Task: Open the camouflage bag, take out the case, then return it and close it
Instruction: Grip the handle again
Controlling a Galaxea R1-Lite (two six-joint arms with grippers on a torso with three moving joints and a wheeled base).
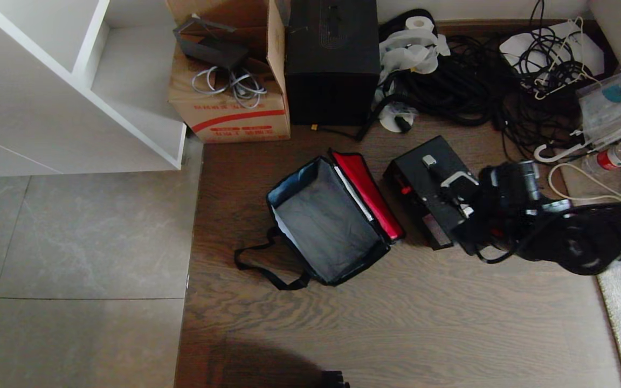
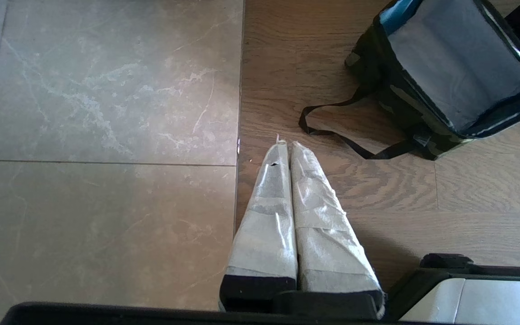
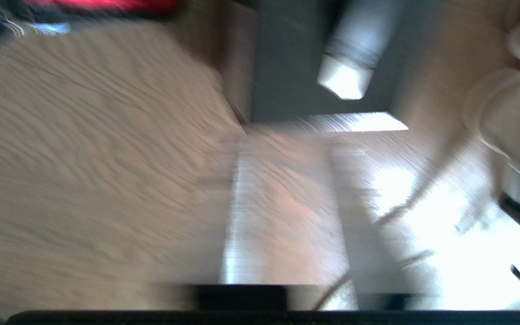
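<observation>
Seeing our right gripper (image 1: 464,202) over the near end of the case (image 1: 423,188), by its black handle with silver ends; fingers are apart, with wood floor showing between them, and they hold nothing. Right wrist view is motion-blurred: it gives only the dark case (image 3: 287,67), one silver handle end and wood floor (image 3: 106,158).

The case lies flat on the wood floor (image 1: 397,323), outside the bag and just beside the raised red-lined lid (image 1: 367,191). The camouflage bag (image 1: 326,221) stands open, grey interior bare, black strap (image 1: 262,267) trailing on the boards toward the tile.

Our left gripper (image 2: 289,149) hangs over the floor near the wood/tile seam, taped fingers (image 2: 264,216) pressed together, holding nothing; the bag (image 2: 445,76) is well apart from it.

Behind: a red-striped cardboard box (image 1: 229,116), a taller black box (image 1: 332,64), a cable tangle (image 1: 483,81).
</observation>
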